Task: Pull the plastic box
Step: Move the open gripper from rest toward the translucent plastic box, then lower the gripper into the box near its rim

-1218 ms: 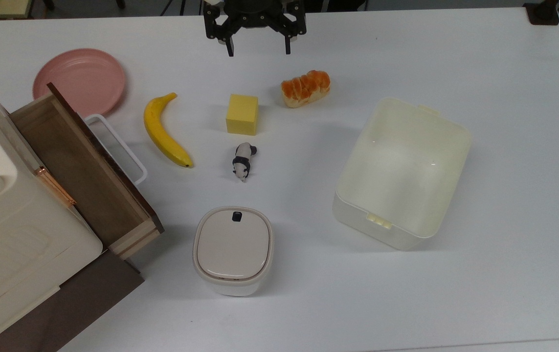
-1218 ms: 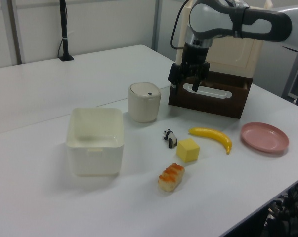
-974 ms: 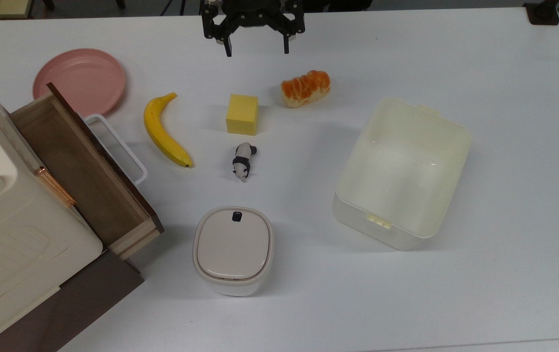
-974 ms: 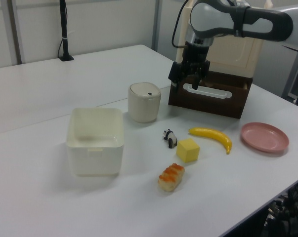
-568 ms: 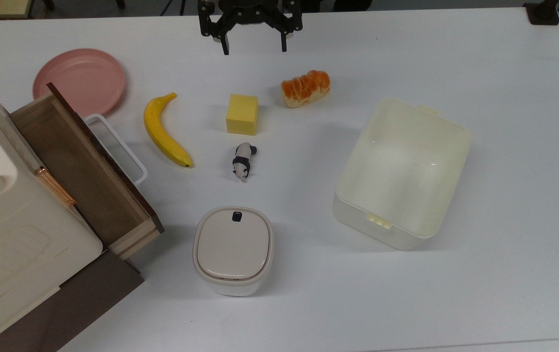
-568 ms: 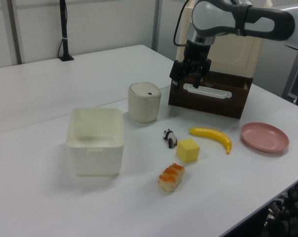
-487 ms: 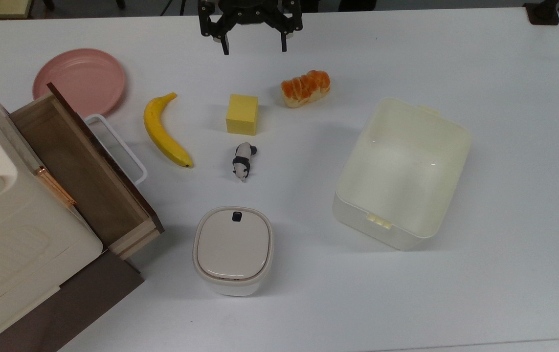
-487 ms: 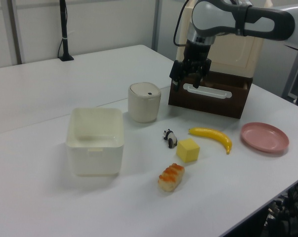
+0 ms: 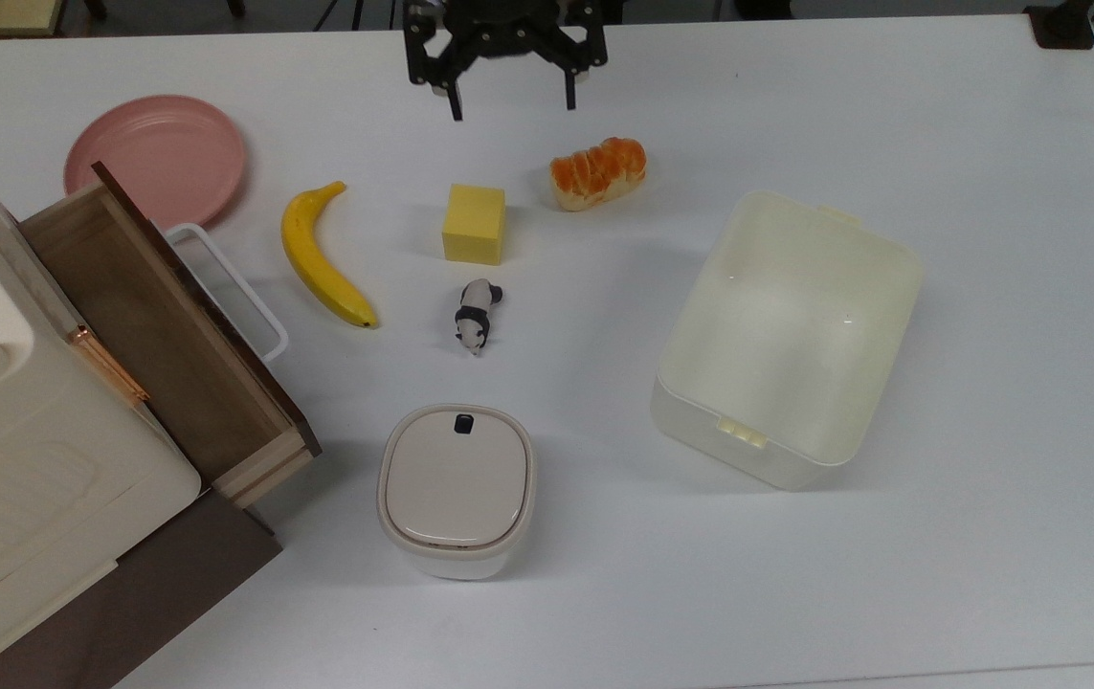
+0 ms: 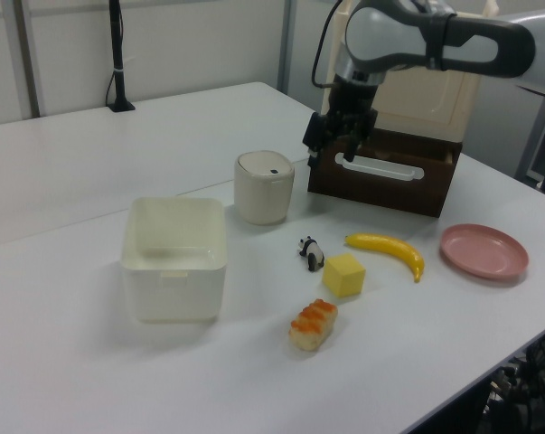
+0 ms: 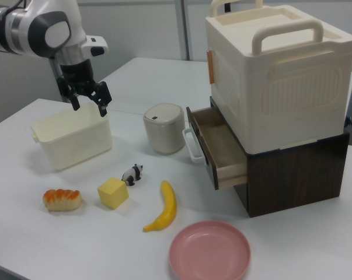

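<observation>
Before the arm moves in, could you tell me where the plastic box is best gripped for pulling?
Probably the rim of the plastic box: it has no lid and its walls are thin, so the open gripper could come down from above and straddle one wall. The short wall nearer the bread, at the top view's top, looks the most reachable.

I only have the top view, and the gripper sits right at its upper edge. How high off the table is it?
Observer: In the left view the gripper hangs in the air, higher than the top of the lidded container, touching nothing.
Operator: And the cabinet with the drawer, how tall is it?
Observer: The right view shows the cabinet as a cream case with a top handle, stacked on a dark base that holds the open drawer. It is the tallest thing on the table.
</observation>
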Controlling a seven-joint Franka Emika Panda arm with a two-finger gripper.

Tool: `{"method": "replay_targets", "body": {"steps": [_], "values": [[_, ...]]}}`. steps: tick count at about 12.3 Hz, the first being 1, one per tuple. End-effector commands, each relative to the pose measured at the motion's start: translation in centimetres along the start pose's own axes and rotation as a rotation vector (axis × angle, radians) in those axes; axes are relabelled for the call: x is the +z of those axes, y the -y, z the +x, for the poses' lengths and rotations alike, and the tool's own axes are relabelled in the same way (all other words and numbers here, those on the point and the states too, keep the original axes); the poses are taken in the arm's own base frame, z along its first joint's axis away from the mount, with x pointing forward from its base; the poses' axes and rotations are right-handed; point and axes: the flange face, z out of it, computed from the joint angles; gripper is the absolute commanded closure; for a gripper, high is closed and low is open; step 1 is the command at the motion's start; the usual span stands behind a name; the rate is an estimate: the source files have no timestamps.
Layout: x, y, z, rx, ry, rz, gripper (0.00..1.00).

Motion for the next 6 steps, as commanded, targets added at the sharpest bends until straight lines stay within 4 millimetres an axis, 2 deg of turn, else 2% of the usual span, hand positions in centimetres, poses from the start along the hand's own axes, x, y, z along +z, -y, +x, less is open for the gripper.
{"method": "replay_targets", "body": {"steps": [1,3,5,6], "values": [[2.3,1.9,0.6,-0.211,-0.050,-0.013,0.00],[3.3,3.3,1.3,-0.420,-0.055,-0.011,0.00],[4.8,6.9,2.5,-0.659,-0.122,-0.014,0.00],[6.5,8.3,3.5,-0.698,-0.140,-0.006,0.00]]}}
